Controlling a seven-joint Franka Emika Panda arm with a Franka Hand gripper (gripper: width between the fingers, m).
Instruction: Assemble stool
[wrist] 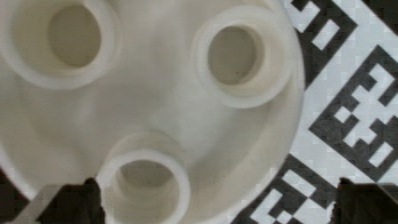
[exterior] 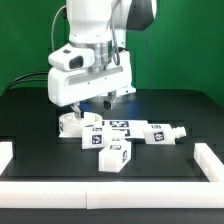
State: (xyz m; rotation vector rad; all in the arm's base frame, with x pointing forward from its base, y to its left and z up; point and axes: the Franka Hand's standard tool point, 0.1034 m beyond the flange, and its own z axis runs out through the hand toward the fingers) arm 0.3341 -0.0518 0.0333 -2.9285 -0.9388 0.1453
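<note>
gripper [exterior: 97, 102]: hangs low over the table [exterior: 30, 110], jaws spread wide, holding nothing. in the wrist view both fingertips [wrist: 71, 200] show as dark tips, well apart, with the marker board beneath the right one and the seat [wrist: 160, 110] beneath the left one. i cannot tell whether the tips touch it.

seat: lies flat, socket side up. three round sockets [wrist: 240, 55] are visible, all three open. in the exterior view the seat [exterior: 70, 124] sits directly under my gripper, toward that view's left, and is partly hidden by it.

marker board [wrist: 347, 95]: its black-and-white tags show just beyond the seat's rim. i cannot tell whether the seat overlaps the board or only lies beside it.

legs [exterior: 113, 158]: loose on the table, each tagged. one lies nearest the front rail. the others lie close together in a row, on the exterior view's right of the seat. the exact count is unclear.

rails [exterior: 110, 188]: white, bordering the table at the front and at both sides.
</note>
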